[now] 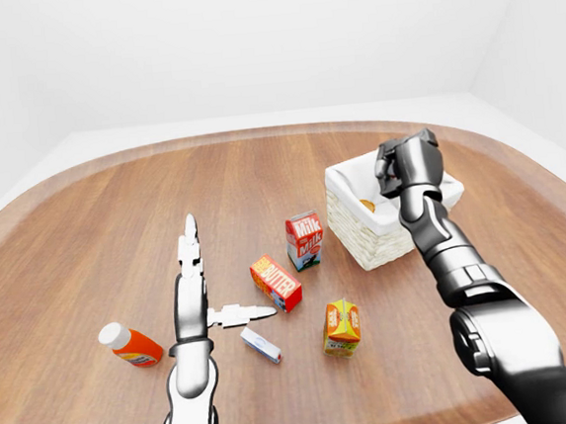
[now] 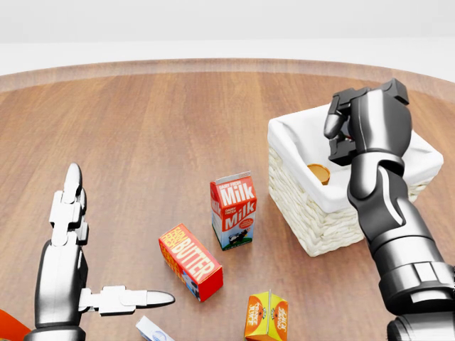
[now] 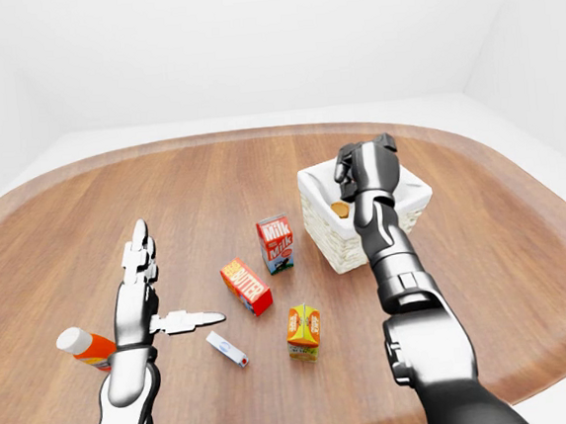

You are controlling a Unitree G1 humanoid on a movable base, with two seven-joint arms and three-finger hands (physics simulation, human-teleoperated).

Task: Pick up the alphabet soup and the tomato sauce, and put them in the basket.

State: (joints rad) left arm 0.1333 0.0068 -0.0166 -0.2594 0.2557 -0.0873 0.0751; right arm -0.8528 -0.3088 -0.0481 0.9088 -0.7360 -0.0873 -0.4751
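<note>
The right hand [image 2: 355, 131] is hanging over the basket [image 2: 313, 224], knuckles toward the camera and fingers curled; whether they are gripping anything cannot be told, since the palm side is hidden. Inside the basket's white lining, one round orange-brown can end [image 2: 319, 172] is showing; which of the two task cans it is cannot be read. No other can is showing on the table [image 1: 88, 249]. The left hand [image 1: 197, 304] is hovering low at the left of the left-eye view, fingers spread and empty. In judgement, a tin is rigid, fairly heavy and smooth-sided, so it is best taken across mid-body with fingers opposing the thumb, since a grip near the rim risks slipping.
</note>
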